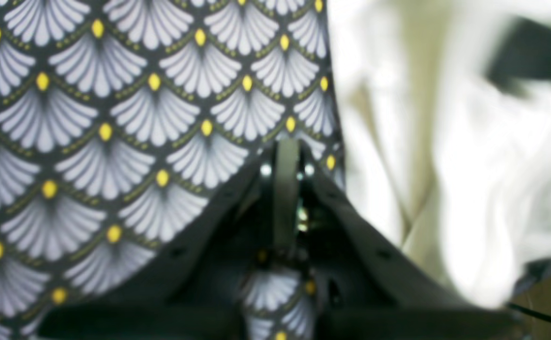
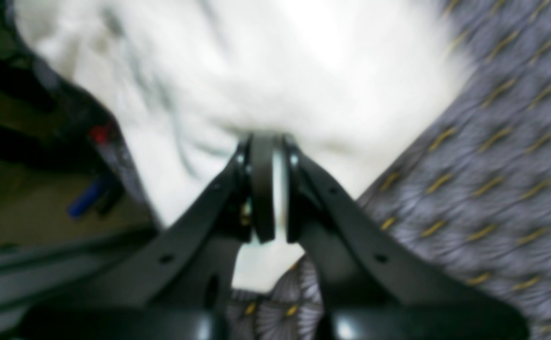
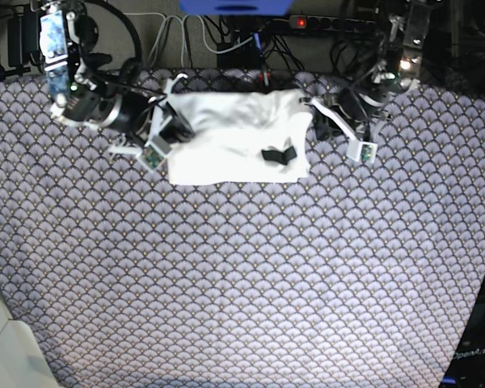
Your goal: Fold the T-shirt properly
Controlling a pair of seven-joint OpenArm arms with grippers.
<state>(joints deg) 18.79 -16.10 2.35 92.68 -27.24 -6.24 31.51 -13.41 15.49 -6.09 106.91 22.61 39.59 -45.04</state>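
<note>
The right gripper (image 2: 268, 156) is clamped on an edge of the white T-shirt (image 3: 234, 137); the left gripper (image 1: 287, 156), closed and empty, hangs beside it. The T-shirt lies folded at the top centre of the patterned counter (image 3: 242, 283). A late fold seems underway; next, release and smooth. Cables (image 3: 226, 36) crowd behind.

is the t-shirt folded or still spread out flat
Folded. In the base view the T-shirt is a compact white rectangle at the far end of the tablecloth, no sleeves sticking out.
</note>
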